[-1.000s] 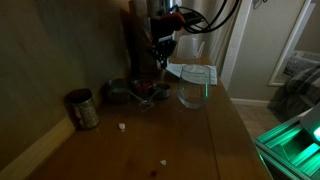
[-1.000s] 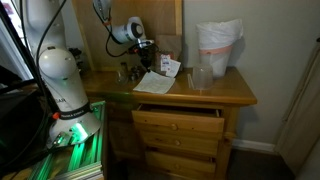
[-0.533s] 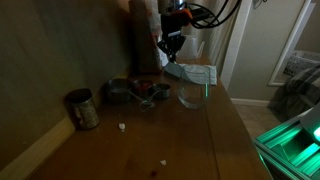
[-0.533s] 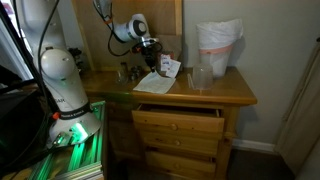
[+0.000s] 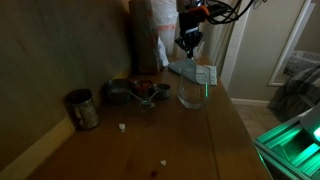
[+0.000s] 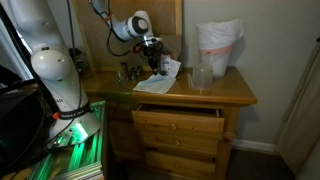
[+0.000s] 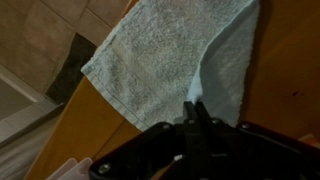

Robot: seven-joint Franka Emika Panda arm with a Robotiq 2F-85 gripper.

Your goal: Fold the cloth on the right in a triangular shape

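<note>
The pale cloth (image 5: 197, 73) lies on the wooden dresser top near its back edge, and it also shows in the other exterior view (image 6: 153, 83). My gripper (image 5: 188, 42) hangs just above it, also seen from the other side (image 6: 153, 52). In the wrist view the jaws (image 7: 193, 108) are shut on a corner of the cloth (image 7: 165, 50). That corner is lifted, and a flap is drawn up over the rest of the cloth, which lies flat on the wood.
A clear drinking glass stands just in front of the cloth. Small metal cups (image 5: 120, 92) and a tin can (image 5: 82, 108) stand along the wall. A white plastic bag (image 6: 218, 45) stands at one end. The top drawer (image 6: 180, 111) is open.
My gripper has moved across the cloth, away from the metal cups, carrying the pinched corner with it. The cloth's flap has folded further over.
</note>
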